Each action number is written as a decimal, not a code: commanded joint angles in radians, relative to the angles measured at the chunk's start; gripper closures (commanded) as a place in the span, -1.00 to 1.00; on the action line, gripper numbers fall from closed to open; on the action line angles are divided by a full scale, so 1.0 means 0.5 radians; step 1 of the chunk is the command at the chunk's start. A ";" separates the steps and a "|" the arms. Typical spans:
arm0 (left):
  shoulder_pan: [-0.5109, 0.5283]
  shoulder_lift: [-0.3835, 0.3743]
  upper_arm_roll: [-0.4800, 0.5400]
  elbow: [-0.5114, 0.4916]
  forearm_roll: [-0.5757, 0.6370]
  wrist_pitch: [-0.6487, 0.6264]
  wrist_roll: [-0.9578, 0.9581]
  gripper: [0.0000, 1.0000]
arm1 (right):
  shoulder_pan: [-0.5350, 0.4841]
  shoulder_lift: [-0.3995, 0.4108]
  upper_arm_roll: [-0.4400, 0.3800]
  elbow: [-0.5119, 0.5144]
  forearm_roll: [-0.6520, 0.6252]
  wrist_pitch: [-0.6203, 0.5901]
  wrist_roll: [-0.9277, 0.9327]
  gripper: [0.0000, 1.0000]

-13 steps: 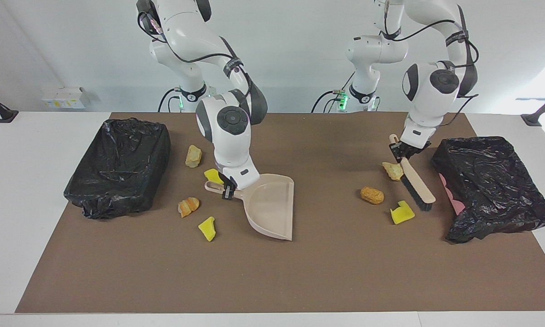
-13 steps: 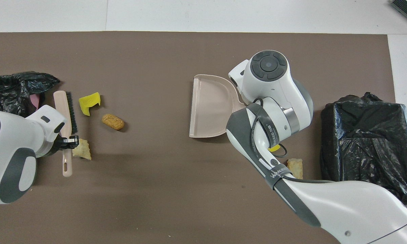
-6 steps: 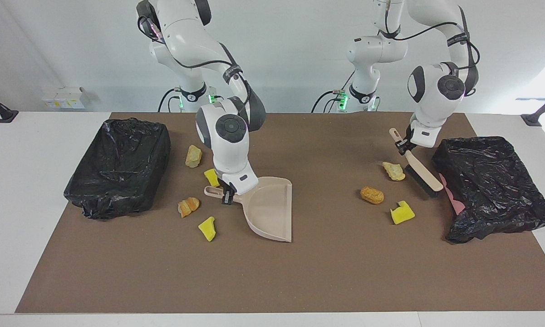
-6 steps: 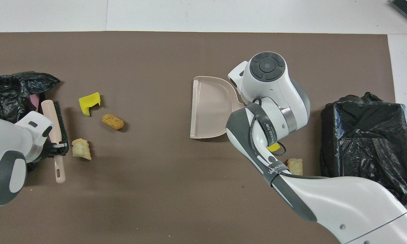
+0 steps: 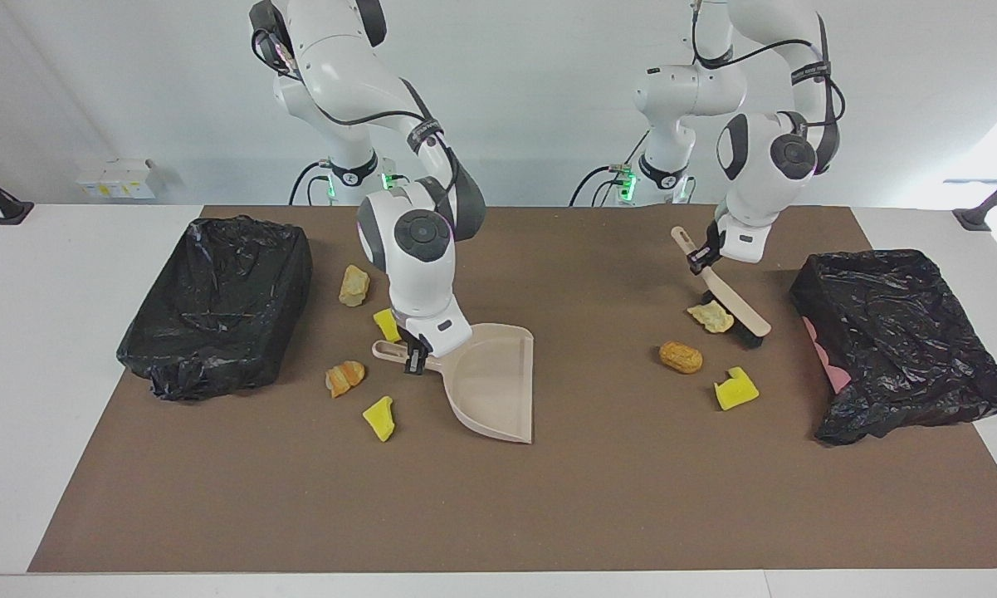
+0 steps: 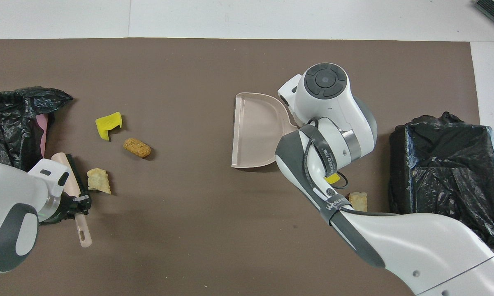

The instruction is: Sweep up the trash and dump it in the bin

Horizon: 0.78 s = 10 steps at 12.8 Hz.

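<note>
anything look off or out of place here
Yes: the black-lined bin at the left arm's end has its liner slumped and askew, with something pink showing at its edge. The other bin sits squarer. The seven trash bits, like one yellow chunk, lie scattered on the mat.

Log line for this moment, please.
left gripper: shut on brush, bristles beside pale lump | right gripper: shut on dustpan handle, pan empty

Dustpan lies between two bins, trash scattered around.
</note>
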 commanded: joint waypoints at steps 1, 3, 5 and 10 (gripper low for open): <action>-0.262 0.288 0.020 0.225 -0.165 0.172 -0.255 1.00 | 0.000 -0.029 0.018 -0.096 -0.084 0.034 -0.042 1.00; -0.394 0.399 0.013 0.275 -0.212 0.392 -0.390 1.00 | 0.000 -0.038 0.018 -0.118 -0.109 0.034 -0.042 1.00; -0.459 0.463 0.010 0.378 -0.279 0.452 -0.391 1.00 | 0.000 -0.041 0.018 -0.124 -0.143 0.031 -0.069 1.00; -0.545 0.482 0.023 0.529 -0.277 0.321 -0.113 1.00 | 0.010 -0.069 0.018 -0.174 -0.183 0.040 -0.125 1.00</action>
